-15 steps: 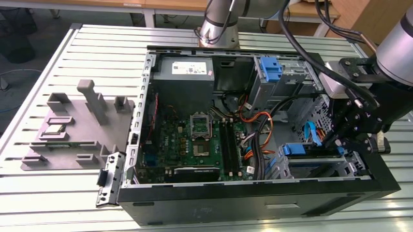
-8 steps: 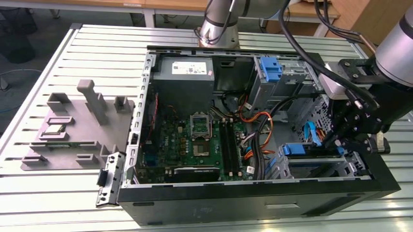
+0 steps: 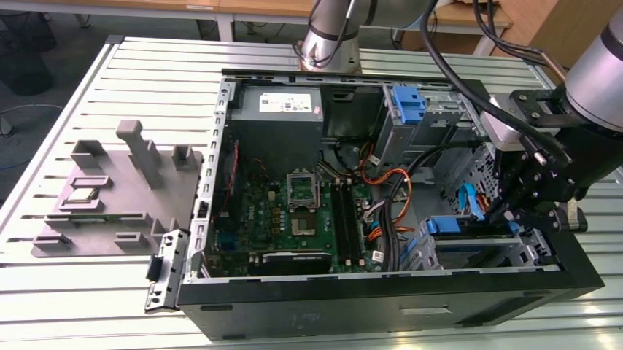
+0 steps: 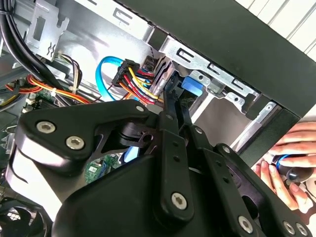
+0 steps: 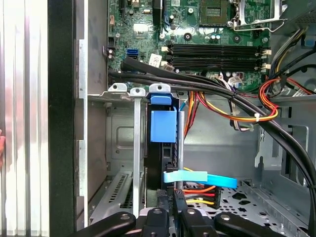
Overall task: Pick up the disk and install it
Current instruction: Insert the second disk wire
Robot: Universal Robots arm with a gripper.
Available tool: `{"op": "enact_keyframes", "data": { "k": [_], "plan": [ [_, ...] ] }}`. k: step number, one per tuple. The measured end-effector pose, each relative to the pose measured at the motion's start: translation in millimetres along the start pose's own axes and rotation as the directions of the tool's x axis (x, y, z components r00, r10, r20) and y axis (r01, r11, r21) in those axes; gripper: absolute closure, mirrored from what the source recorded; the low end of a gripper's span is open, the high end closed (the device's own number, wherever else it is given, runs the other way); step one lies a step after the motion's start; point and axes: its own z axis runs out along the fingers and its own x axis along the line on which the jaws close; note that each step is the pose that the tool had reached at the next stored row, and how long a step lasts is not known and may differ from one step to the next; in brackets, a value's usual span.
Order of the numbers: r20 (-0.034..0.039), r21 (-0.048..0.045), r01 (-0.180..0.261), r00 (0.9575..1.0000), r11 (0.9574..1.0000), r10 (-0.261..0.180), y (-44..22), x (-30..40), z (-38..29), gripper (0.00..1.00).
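The disk (image 5: 163, 126) stands on edge in the drive bay at the case's corner, its blue rail and tab facing the first wrist view. In the exterior view its blue rails (image 3: 456, 226) sit in the bay at the lower right of the open computer case (image 3: 389, 302). My gripper (image 5: 174, 197) is shut, its two black fingers pressed together with the tips at the disk's near end. In the second wrist view the fingers (image 4: 170, 106) converge beside the blue tab (image 4: 190, 85). The gripper (image 3: 506, 215) hangs over the bay's right side.
Bundled power and SATA cables (image 5: 222, 98) cross just beside the bay, a blue flat cable (image 5: 197, 177) nearest the fingers. The motherboard (image 3: 292, 211), a grey power-supply box (image 3: 282, 102) and a blue latch (image 3: 409, 102) lie further in. A person's hand (image 4: 284, 165) rests outside the case wall.
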Motion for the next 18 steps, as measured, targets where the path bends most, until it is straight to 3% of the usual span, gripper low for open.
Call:
{"op": "enact_keyframes", "data": {
  "k": [8, 14, 17, 18],
  "plan": [
    [0.0002, 0.0000, 0.000, 1.0000, 1.0000, 0.000, -0.8, -0.1, -8.2, 0.84],
    [0.0000, -0.0005, 0.000, 1.0000, 1.0000, 0.000, -1.1, -0.2, -8.6, 0.84],
    [0.0001, -0.0184, 0.000, 1.0000, 0.9998, 0.000, -2.4, -0.1, -7.9, 0.84],
    [0.0000, -0.0200, 0.000, 1.0000, 0.9998, 0.000, -2.4, -0.2, -7.9, 0.84]
  ]
}}
